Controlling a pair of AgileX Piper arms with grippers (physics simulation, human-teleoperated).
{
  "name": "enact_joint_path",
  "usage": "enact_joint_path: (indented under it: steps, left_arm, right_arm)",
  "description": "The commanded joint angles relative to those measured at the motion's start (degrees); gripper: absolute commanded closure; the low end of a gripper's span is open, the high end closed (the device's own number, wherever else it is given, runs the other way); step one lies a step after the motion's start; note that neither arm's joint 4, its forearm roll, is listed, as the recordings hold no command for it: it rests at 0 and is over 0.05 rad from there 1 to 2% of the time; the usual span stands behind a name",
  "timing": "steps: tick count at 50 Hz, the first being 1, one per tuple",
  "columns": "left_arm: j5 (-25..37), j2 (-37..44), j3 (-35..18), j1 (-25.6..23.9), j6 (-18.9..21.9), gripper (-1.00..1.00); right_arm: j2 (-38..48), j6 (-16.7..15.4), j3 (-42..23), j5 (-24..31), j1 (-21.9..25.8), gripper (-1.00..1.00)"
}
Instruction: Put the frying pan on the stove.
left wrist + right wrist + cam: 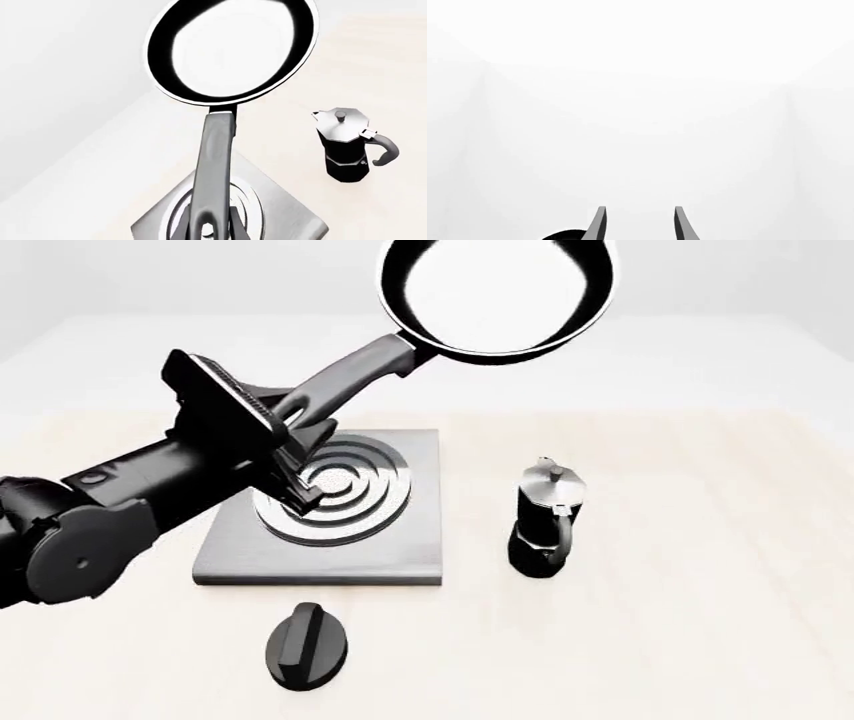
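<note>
The left gripper [296, 445] has its jaws closed on the end of the frying pan's handle [350, 375], and the frying pan [498, 295] is held in the air, well clear of the surface [694, 640]. From the jaws the handle runs up and away to the round bowl, which hangs beyond and above them, its pale glossy inside turned toward the front camera. In the left wrist view the pan [230, 47] sits straight out past the jaws at the far end of its grey handle [213, 170].

The stove [400, 550] lies flat on the surface directly beneath the jaws, and its silver ringed burner [350, 490] shows just under and beside the left gripper in the front view. The same burner [245, 200] appears under the handle in the left wrist view, on the grey slab [287, 210]. The pan touches neither slab nor burner.

A moka pot [545, 520] stands upright on the surface to the right of the stove, apart from it, well below the pan's bowl. A black oval knob [308, 645] lies on the surface on the near side of the stove.

The right gripper [639, 222] shows only in its own wrist view: its jaws stand parted with nothing between them, facing a blank white background.
</note>
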Motion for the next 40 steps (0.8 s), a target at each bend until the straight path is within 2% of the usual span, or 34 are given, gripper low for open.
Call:
enact_joint_path:
  steps: [1,13,26,40]
  left_arm:
    - [1.83,-5.36,2.17,1.8,-1.36,1.0]
    - [5.55,-12.24,6.18,4.41,-0.41,1.0]
    - [8.17,-16.53,8.37,6.04,0.1,1.0]
    - [10.36,-21.37,12.95,7.2,-0.19,1.0]
  right_arm:
    - [0.0,-0.28,0.52,-0.32,0.07,-1.0]
    - [0.0,-0.55,0.18,0.21,0.26,-1.0]
    - [0.0,-0.84,1.11,-0.49,0.33,-1.0]
    - [0.0,-1.17,1.25,-0.54,0.31,-1.0]
